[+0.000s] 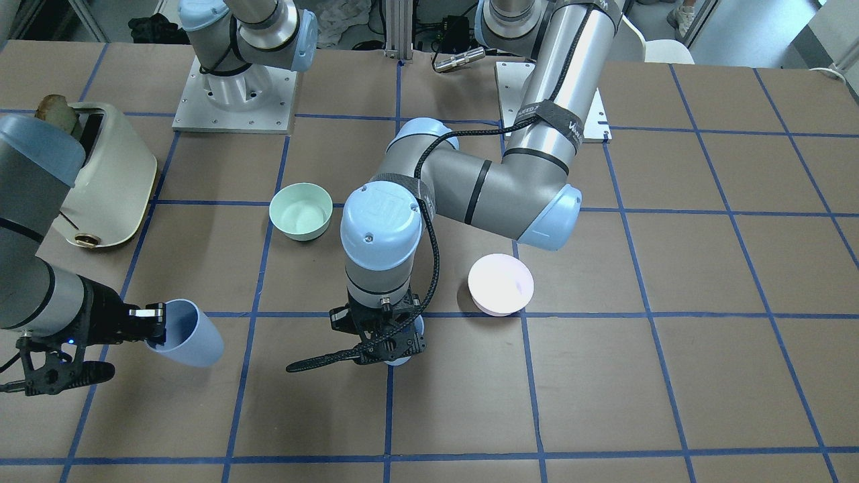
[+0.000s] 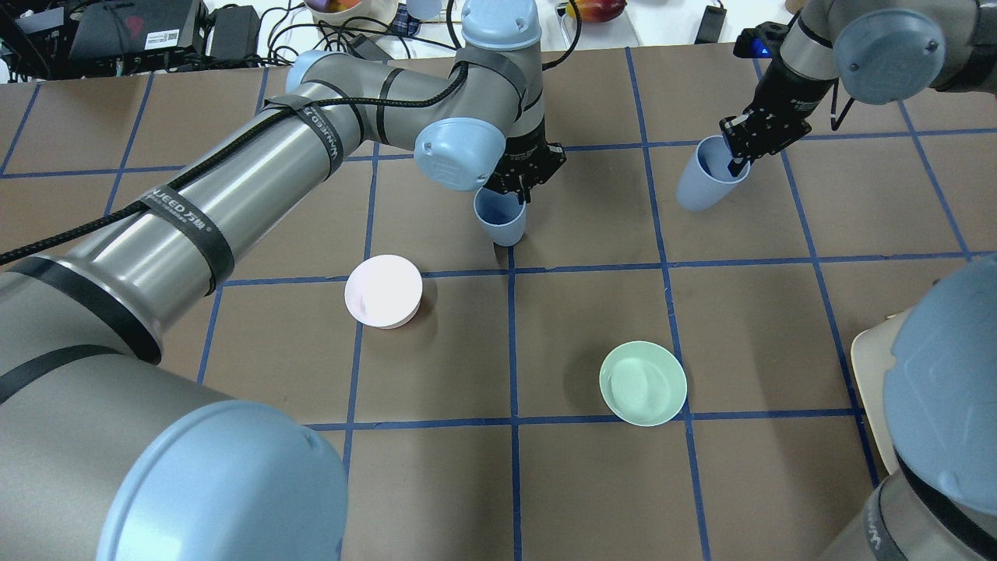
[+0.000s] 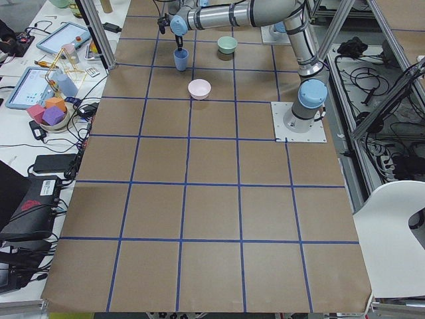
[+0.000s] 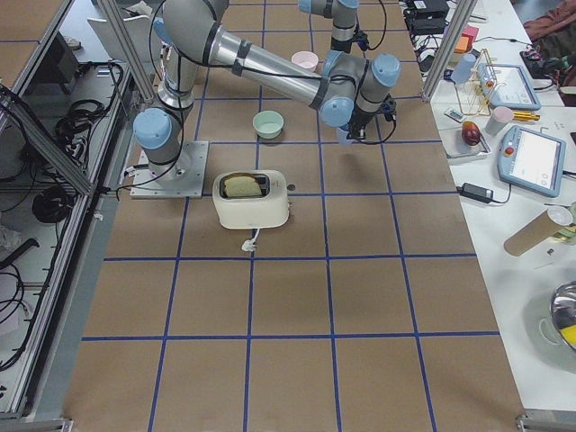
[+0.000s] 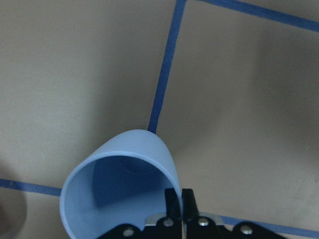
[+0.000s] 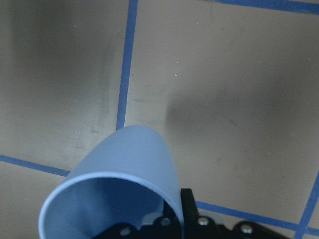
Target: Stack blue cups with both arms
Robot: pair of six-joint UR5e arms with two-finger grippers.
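Note:
Two pale blue cups. My left gripper [image 2: 520, 185] is shut on the rim of one cup [image 2: 500, 220], which hangs mouth-up near the table's middle. In the front view the left gripper [image 1: 380, 342] hides most of it; a sliver [image 1: 405, 361] shows. In the left wrist view the fingers [image 5: 173, 203] pinch the wall of this cup [image 5: 119, 184]. My right gripper [image 2: 738, 158] is shut on the rim of the other cup [image 2: 703, 187], tilted and above the table. That cup also shows in the front view [image 1: 191, 335] and the right wrist view [image 6: 124, 174]. The cups are well apart.
A mint-green bowl [image 2: 642, 383] and a pale pink bowl [image 2: 384, 291] sit on the brown table between me and the cups. A cream toaster [image 1: 114, 178] with toast stands on my right side. Blue tape lines grid the table.

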